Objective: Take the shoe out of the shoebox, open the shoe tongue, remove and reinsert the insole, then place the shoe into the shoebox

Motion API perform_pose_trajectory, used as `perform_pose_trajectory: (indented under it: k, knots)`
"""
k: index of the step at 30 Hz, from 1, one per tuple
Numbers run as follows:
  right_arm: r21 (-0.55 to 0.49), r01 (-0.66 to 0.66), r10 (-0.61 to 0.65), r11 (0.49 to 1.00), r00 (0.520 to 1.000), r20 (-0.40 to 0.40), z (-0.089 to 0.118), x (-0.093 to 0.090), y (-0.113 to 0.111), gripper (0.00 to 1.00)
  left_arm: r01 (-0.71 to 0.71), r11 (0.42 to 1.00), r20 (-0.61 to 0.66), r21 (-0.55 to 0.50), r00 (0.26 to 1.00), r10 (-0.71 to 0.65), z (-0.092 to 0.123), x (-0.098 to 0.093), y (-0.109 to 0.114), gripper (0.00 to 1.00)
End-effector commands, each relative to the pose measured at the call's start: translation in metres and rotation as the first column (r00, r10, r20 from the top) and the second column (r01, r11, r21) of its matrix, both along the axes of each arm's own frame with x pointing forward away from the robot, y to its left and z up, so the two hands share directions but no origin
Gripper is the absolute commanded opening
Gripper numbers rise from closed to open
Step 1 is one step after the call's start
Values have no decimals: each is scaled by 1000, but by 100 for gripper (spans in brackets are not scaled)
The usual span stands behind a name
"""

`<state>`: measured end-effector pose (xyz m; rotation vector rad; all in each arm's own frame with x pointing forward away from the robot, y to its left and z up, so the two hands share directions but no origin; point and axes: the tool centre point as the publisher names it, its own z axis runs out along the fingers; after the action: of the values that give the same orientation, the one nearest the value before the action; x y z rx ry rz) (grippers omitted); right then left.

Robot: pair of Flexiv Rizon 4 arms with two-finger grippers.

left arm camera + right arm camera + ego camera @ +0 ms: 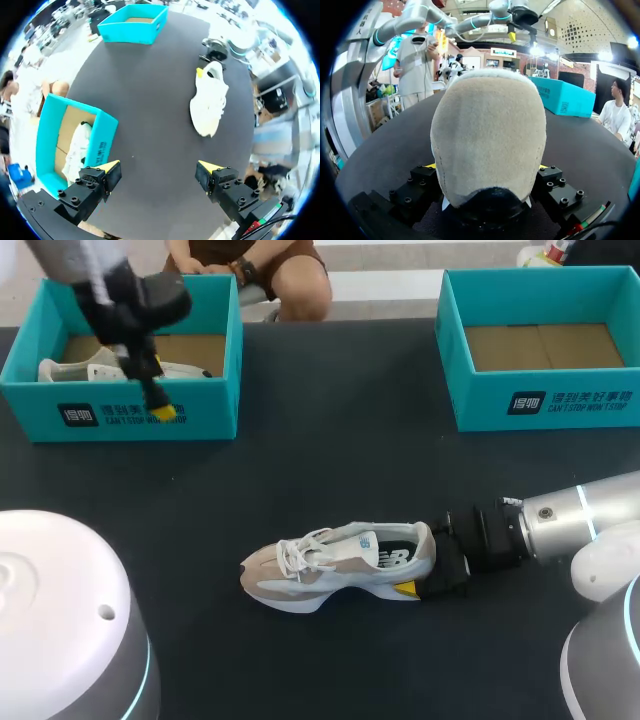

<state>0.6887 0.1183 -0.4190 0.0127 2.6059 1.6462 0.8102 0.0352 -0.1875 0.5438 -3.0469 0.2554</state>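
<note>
— What lies nearest in the head view?

— At the lower right, the silver right arm (pixel 585 512) comes in from the frame's right edge, low over the black table (pixel 320 420). Its right gripper (pixel 428 562) is clenched on the heel of the white and beige lace-up sneaker (pixel 335 562).

— How do you know it is gripping?

— In the right wrist view the beige suede heel fills the space between the two fingers. A yellow tip sits tight against it on each side.

— And where is the sneaker itself?

— Just below the middle of the frame. It stands upright on its sole on the table, toe toward the left and heel toward the right. It is outside both boxes and well apart from them.

— What is farther back?

— The upper-right teal cardboard shoebox (pixel 545 405) stands at the table's far side, with its top open and its brown floor showing. The upper-left teal cardboard shoebox (pixel 150 418) holds a pale second shoe (pixel 70 368) lying inside.

— And the other tool?

— The left gripper (pixel 159 167) hangs above the upper-left box, over its front wall, and it is released. In the left wrist view its fingers (pixel 106 169) stand wide apart with only table between them. That box is just beside one finger, and the sneaker is well ahead.
</note>
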Motion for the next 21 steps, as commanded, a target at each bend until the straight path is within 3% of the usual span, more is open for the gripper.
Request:
perform_pose_trajectory:
  k: [1, 12, 18, 21]
  knots:
    - [-6, 1, -1, 1000, 1000, 0, -4, 1, 3, 0, -326, 945, -39, 38, 944, 327, -15, -2, -41, 100]
    - [-6, 1, -1, 1000, 1000, 0, -4, 1, 3, 0, -445, 894, -69, 47, 892, 447, -22, -27, -112, 100]
    - [-6, 1, -1, 1000, 1000, 0, -4, 1, 3, 0, -433, 896, -58, 101, 896, 439, -40, -55, -127, 100]
    - [-6, 1, -1, 1000, 1000, 0, -4, 1, 3, 0, -433, 896, -58, 101, 896, 439, -40, -55, -127, 100]
